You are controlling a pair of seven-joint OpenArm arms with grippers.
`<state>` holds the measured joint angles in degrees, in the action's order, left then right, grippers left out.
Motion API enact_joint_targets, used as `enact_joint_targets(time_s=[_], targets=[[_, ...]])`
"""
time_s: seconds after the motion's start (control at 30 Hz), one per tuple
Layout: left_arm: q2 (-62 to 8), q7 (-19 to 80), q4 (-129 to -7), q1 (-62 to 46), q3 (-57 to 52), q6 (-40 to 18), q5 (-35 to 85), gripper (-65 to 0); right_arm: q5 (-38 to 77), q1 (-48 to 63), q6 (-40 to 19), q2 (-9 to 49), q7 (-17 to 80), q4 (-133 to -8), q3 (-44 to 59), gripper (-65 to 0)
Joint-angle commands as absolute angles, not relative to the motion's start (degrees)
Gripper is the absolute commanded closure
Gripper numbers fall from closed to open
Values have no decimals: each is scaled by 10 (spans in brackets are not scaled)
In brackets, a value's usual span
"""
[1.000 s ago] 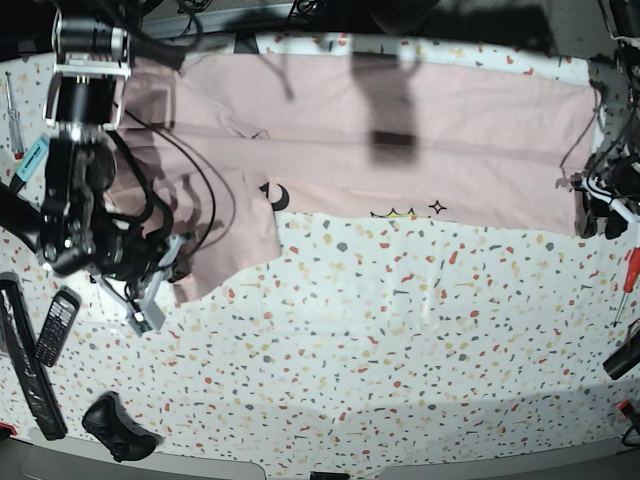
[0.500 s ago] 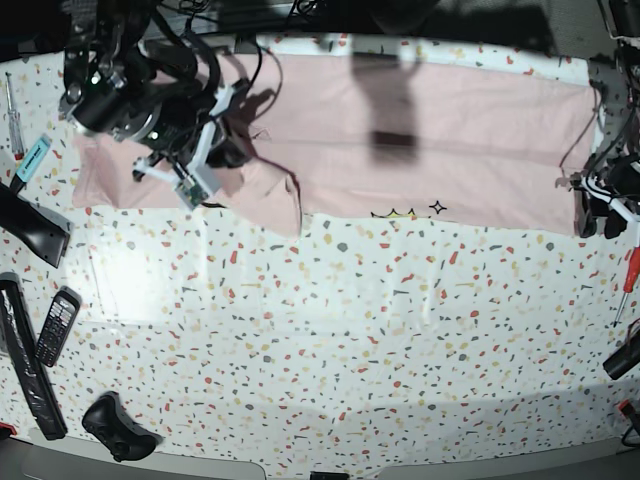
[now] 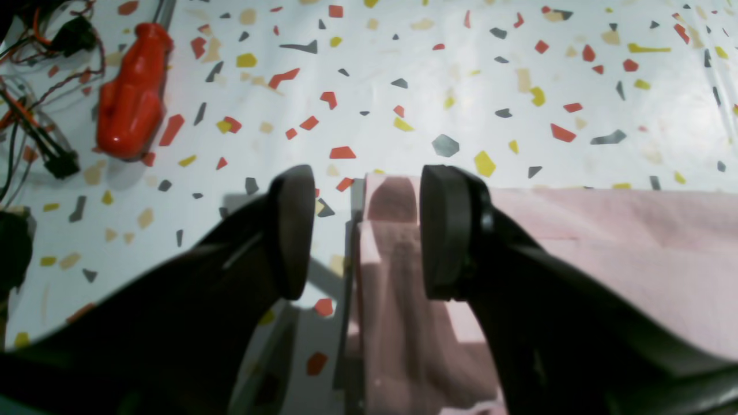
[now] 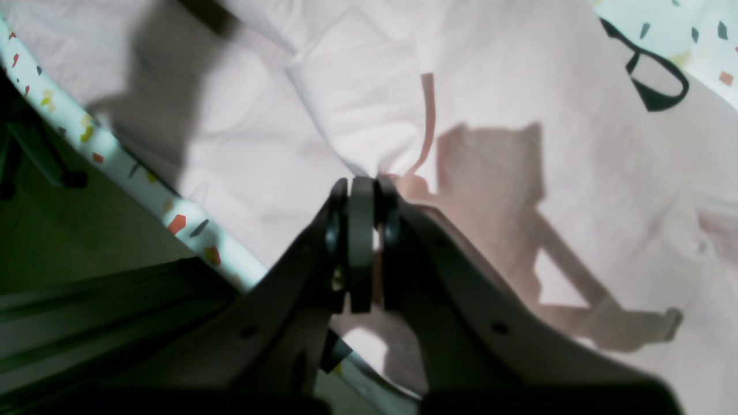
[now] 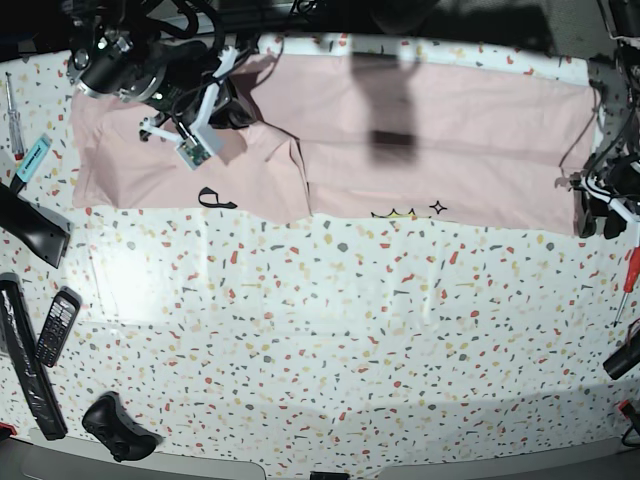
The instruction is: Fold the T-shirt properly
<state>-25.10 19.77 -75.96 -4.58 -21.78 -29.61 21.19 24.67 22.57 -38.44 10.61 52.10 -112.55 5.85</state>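
The pale pink T-shirt lies spread along the table's far side, with a little black print showing at its near edge. My right gripper is over the shirt's left part. In the right wrist view it is shut on a pinched fold of the T-shirt, and black lettering shows near the top right. My left gripper is at the shirt's right near corner. In the left wrist view it is open, with its fingers on either side of that corner.
A red screwdriver and loose wires lie by the left gripper. On the table's left are a phone, a long black bar, a black controller and a blue tool. The table's far edge is close to the right gripper.
My right arm has carried the shirt's left flap from the near-left of the table back toward the far edge, and that part now lies flatter. The left arm has not moved.
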Motion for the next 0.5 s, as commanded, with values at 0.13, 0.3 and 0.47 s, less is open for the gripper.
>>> enact_joint_targets(time_s=[0.13,0.3,0.47], targets=[[-264,185,-769,-38,-222,-295,219,-279,259,227,-390,109,510,-1137,16,0],[-264,185,-769,-38,-222,-295,219,-279,255,227,-390,109,505,-1136,-31,0],[-264,185,-769,-38,-222,-295,219,-279,256,227,-390,110,541,-1136,-42,-152]])
